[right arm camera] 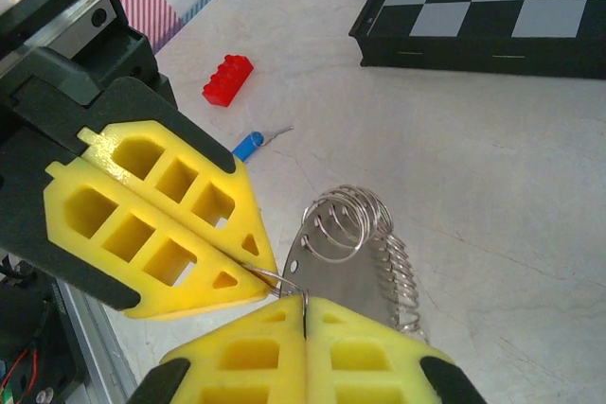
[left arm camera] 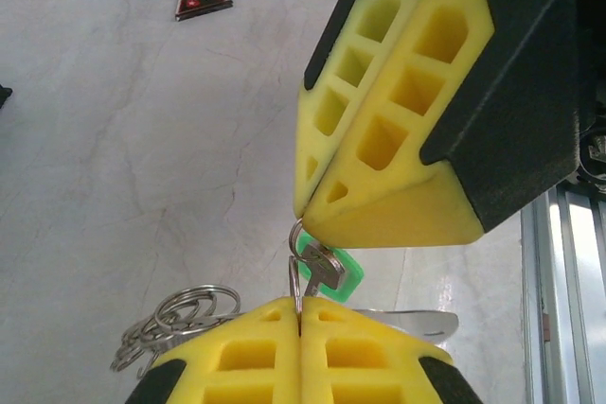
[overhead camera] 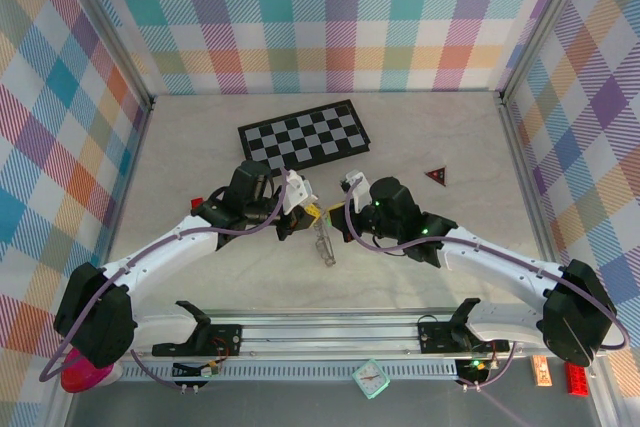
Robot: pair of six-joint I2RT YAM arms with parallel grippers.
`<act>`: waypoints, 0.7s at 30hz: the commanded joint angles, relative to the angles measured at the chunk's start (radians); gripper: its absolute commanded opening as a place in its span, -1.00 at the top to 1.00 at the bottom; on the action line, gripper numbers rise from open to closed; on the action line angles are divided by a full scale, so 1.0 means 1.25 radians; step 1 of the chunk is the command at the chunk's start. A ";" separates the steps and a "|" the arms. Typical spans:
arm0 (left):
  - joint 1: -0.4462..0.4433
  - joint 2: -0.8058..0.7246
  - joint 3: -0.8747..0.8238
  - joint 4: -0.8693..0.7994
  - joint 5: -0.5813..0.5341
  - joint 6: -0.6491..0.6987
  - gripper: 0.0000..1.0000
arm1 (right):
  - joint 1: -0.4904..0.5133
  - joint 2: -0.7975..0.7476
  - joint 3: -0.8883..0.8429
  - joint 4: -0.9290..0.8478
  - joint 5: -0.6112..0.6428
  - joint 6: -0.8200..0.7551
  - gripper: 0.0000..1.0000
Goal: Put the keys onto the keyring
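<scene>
Left wrist view: the keyring (left arm camera: 175, 321) appears to hang clear of the table (left arm camera: 133, 158). Its bundle of rings trails to one side, while a thin loop of its wire is held between the two tools. The largest risk is judged to be the whole bundle being dragged or swung if the arms are drawn apart unevenly, so that the wire is bent or pulled out of one grip.

The green key (left arm camera: 333, 272) is seen right against that loop, between the two sets of fingertips. Whether it is already threaded cannot be told. It could be knocked loose and dropped to the table if either grip is eased too soon.

The wire itself is very thin and is pinched only at the extreme tips, so a slip could be caused by a small twist. The blue key (right arm camera: 248, 145) lies on the table well apart from the loop, near a red block (right arm camera: 227, 79), and is not yet threaded.

The left gripper (left arm camera: 301, 314) is clenched on the near end of the loop. The right gripper (left arm camera: 303, 217) is clenched on its far end, with only the short loop between the two sets of tips.
</scene>
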 commanded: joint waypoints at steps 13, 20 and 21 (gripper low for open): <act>-0.028 -0.006 0.024 0.017 -0.013 -0.045 1.00 | 0.003 -0.105 -0.047 0.003 0.035 -0.254 1.00; -0.027 0.008 0.039 0.030 -0.003 -0.184 1.00 | 0.004 -0.123 -0.073 0.039 0.004 -0.599 1.00; -0.028 0.011 0.040 0.035 0.001 -0.203 1.00 | 0.004 -0.112 -0.063 0.027 0.000 -0.626 1.00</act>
